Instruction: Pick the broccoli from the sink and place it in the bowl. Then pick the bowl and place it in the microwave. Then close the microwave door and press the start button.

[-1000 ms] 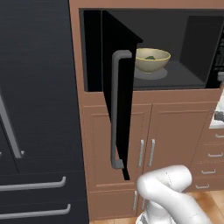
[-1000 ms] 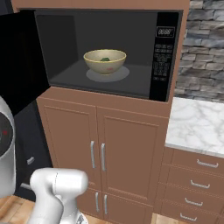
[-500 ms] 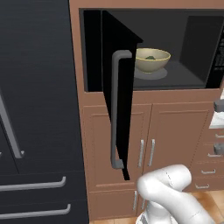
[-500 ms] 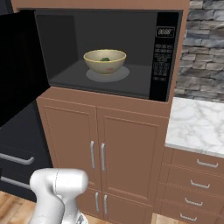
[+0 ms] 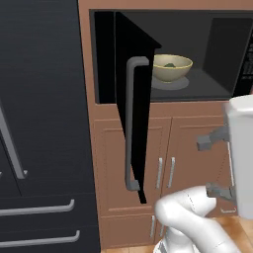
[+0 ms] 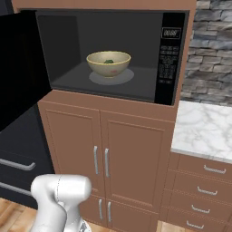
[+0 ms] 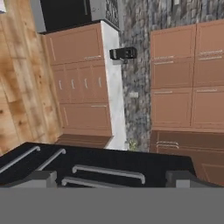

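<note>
- I am seeing my gripper (image 5: 214,165) at the right edge of the left base view, in front of the brown cabinet doors (image 5: 160,163) below the microwave (image 6: 111,50); its 2 grey fingers (image 5: 206,142) are standing well apart, 1 above the other, with nothing between them.
- In the hand view the 2 finger tips (image 7: 37,178) are rising wide apart at the bottom, touching nothing, and looking across black fridge doors with grey bar handles (image 7: 107,171).
- The bowl (image 6: 108,63) is sitting on the round plate in the middle of the microwave floor, well back from the front edge, with open floor on both sides of it.
- The broccoli (image 6: 108,61) is lying inside the bowl; I am seeing just a small dark-green patch above the rim.
- The microwave door (image 5: 133,111) is standing open, swung out to the left, edge-on toward the left base camera, its long grey handle (image 5: 131,123) running vertically down its face.
- The lower end of that door is hanging below the microwave's bottom edge, in front of the left cabinet door.
- My gripper is hanging to the right of the door and apart from it, with bare cabinet front between the 2.
- The control panel (image 6: 168,54) is running down the microwave's right edge, beside the stone wall (image 6: 213,50).
- A marble counter (image 6: 204,131) is lying below and right of the microwave.
</note>
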Robot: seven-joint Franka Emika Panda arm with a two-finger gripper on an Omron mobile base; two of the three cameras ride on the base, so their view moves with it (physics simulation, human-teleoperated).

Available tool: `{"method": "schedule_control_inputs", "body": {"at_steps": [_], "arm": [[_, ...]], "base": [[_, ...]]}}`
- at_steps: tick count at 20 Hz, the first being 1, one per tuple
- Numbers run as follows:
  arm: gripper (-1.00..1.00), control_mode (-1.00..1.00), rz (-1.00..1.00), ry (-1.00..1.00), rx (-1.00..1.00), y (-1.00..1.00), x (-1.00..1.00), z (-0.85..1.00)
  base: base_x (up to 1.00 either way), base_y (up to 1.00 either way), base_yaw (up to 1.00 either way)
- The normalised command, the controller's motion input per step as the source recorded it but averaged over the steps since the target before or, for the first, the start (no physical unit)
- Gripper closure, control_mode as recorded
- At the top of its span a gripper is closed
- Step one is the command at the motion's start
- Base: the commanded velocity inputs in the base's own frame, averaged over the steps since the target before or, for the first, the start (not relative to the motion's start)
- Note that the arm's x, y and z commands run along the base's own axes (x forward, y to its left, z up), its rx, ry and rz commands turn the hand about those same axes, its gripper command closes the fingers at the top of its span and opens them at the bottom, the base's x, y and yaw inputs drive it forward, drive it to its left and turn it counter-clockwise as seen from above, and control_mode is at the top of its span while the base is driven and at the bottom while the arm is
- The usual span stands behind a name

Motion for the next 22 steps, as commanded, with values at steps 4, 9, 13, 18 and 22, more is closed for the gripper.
{"method": "schedule_control_inputs", "body": {"at_steps": [4, 9, 13, 18, 22], "arm": [[-1.0, -1.0, -0.01, 0.0, -0.09, 0.74, -0.07, -0.17], [-1.0, -1.0, -0.26, 0.0, -0.17, 0.95, 0.0, 0.0], [-1.0, -1.0, -0.42, 0.0, -0.17, 0.71, 0.36, -0.08], [-1.0, -1.0, -0.45, 0.0, -0.14, 0.14, 0.99, -0.28], [-1.0, -1.0, -0.34, 0.0, -0.09, 0.09, 0.82, -0.32]], "base": [[0.0, 0.0, 0.0], [0.0, 0.0, 0.0], [0.0, 0.0, 0.0], [0.0, 0.0, 0.0], [0.0, 0.0, 0.0]]}}
